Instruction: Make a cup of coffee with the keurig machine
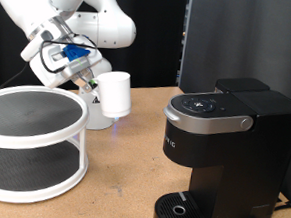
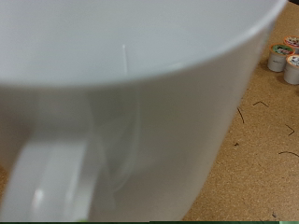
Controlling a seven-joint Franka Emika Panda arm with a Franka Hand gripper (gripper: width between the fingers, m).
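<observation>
The cup (image 1: 113, 94), a small white mug, hangs tilted a little above the wooden table, at the tip of my gripper (image 1: 91, 82), which is shut on its handle side. In the wrist view the cup (image 2: 140, 93) fills almost the whole picture, with its handle (image 2: 56, 177) close to the camera; my fingers do not show there. The keurig machine (image 1: 228, 145), black with a grey-silver lid handle (image 1: 213, 121), stands towards the exterior view's right with its lid down. Its round drip tray (image 1: 184, 208) is bare. The cup is well apart from the machine, on its left.
A white two-tier round rack (image 1: 33, 141) with dark shelves stands at the exterior view's left, just below the arm. Three small coffee pods (image 2: 280, 58) lie on the table in the wrist view. A dark panel stands behind the machine.
</observation>
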